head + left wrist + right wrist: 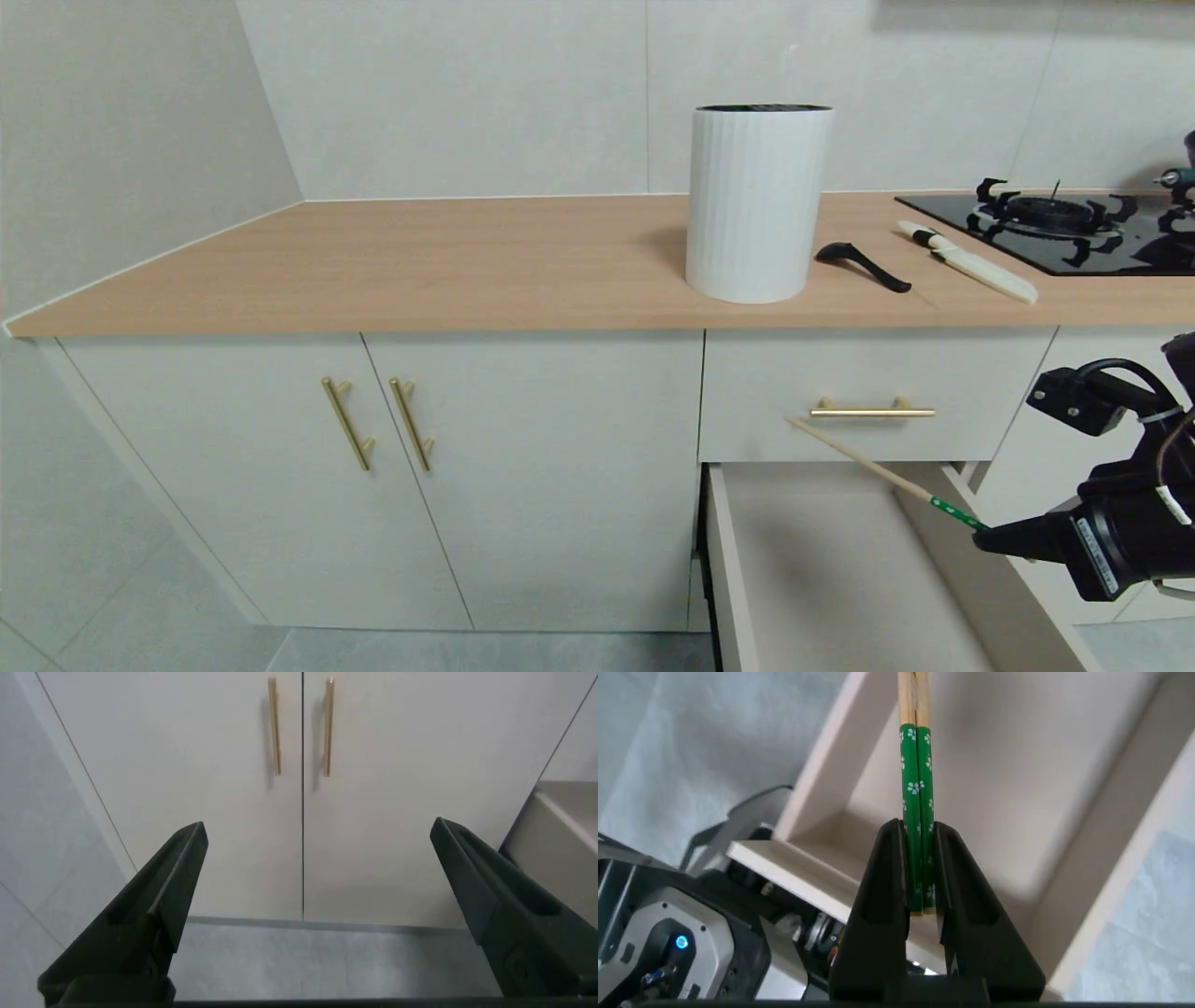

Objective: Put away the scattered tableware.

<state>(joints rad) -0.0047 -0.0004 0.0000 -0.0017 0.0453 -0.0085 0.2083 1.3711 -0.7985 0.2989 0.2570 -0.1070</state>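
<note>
Pinched tight in the right gripper (991, 541), a pair of chopsticks (868, 464) juts out over the open drawer (730, 560), held by its green-patterned ends. The sticks look light, stiff and smooth. Gripped at one end, they could pivot or slide against each other, so a hold nearer mid-length would likely be steadier. The left gripper (318, 833) hangs spread wide, holding nothing, facing the cabinet doors (392, 793). Farther back on the counter (420, 271), a black spoon (861, 263) and a knife (971, 262) lie beside a white ribbed holder (758, 205). The knife is best taken by its handle.
</note>
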